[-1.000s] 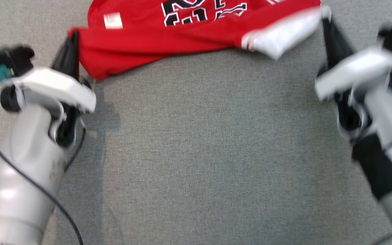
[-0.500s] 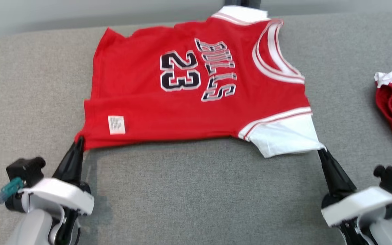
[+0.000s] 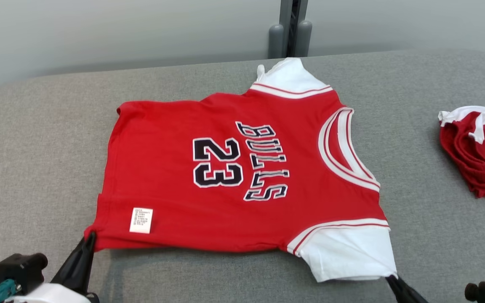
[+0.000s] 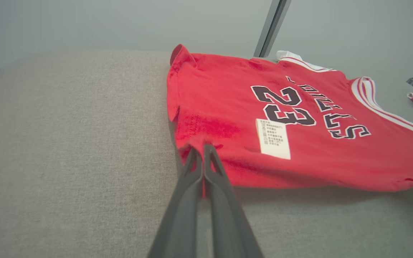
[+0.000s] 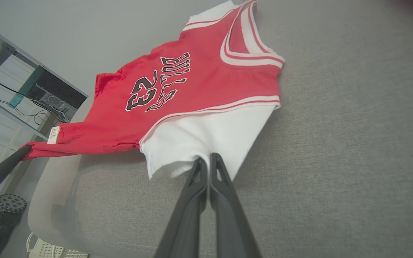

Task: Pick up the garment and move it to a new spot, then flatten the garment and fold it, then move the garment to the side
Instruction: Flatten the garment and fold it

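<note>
A red jersey (image 3: pixel 230 168) with white sleeves and "BULLS 23" in black lies spread sideways on the grey table (image 3: pixel 36 147), its near edge lifted. My left gripper (image 3: pixel 90 238) is shut on the red hem corner near the white label (image 3: pixel 141 220); the left wrist view shows that pinch (image 4: pixel 202 147) on the jersey (image 4: pixel 299 118). My right gripper (image 3: pixel 390 277) is shut on the tip of the white sleeve (image 3: pixel 347 252), as seen in the right wrist view, fingers (image 5: pixel 207 159) pinching the sleeve (image 5: pixel 206 136).
A second crumpled red and white garment (image 3: pixel 476 147) lies at the table's right edge. A grey post (image 3: pixel 291 27) stands behind the table's far edge against a pale wall. Bare grey table surface lies left of the jersey and in front of it.
The head camera has tilted up, so the whole jersey and far table edge have come into view. Both grippers keep their hold on the jersey's near corners, which now lies spread further out.
</note>
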{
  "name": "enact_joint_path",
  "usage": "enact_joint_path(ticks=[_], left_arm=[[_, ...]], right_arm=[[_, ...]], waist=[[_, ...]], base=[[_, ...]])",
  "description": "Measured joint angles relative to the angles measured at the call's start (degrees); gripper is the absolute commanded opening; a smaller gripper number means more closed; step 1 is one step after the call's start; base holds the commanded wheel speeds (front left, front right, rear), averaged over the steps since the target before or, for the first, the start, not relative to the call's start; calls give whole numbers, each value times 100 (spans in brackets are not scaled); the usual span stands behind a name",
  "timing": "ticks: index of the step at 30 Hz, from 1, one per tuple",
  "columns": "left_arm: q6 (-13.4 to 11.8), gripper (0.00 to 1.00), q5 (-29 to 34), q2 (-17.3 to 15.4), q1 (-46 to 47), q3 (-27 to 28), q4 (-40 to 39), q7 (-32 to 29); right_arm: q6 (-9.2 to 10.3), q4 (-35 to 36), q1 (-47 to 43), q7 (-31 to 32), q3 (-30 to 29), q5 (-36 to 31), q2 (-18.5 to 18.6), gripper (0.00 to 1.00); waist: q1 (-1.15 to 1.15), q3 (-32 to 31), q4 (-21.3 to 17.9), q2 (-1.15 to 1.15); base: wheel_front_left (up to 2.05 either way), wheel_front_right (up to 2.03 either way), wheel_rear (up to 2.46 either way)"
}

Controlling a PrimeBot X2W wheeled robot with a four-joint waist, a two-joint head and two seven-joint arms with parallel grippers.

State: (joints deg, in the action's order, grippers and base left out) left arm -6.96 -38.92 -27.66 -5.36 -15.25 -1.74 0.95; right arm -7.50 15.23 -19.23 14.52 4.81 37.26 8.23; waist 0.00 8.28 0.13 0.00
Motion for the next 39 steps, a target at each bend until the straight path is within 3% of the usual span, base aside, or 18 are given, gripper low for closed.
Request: enact_joint_path(ticks=[7,14,21,24,33,39], left_arm=[[-637,0,-25,-227,-843,161,-1065,-488],[-850,0,-29,-293,-1066,171,-1541,-709],[-815,0,-48,-312,-807,149,-1651,-800],[-717,0,-45,-371,-400,161,-1690,-847],[-523,0,-93,-245,413,135,-1224,-832],[-323,0,-224,-32,693,14,-725,-722]], right_arm=[[0,924,-602,976,-320,-294,-286,0],[0,1201,-671,1430,-533,-512,-396,0],[0,1356,130,1871,-655,-301,-380,0],[0,1270,982,2220,-713,-59,-144,0],[0,-146,3171,2666,-521,155,274,0],[0,-1163,3978,2412,-199,156,427,0]], waist=[[0,-127,-29,0],[0,-75,52,0],[0,170,119,0],[0,401,165,0],[0,1078,242,0],[0,1430,340,0]], base=[[0,0,0],[0,0,0],[0,0,0],[0,0,0],[0,0,0],[0,0,0]])
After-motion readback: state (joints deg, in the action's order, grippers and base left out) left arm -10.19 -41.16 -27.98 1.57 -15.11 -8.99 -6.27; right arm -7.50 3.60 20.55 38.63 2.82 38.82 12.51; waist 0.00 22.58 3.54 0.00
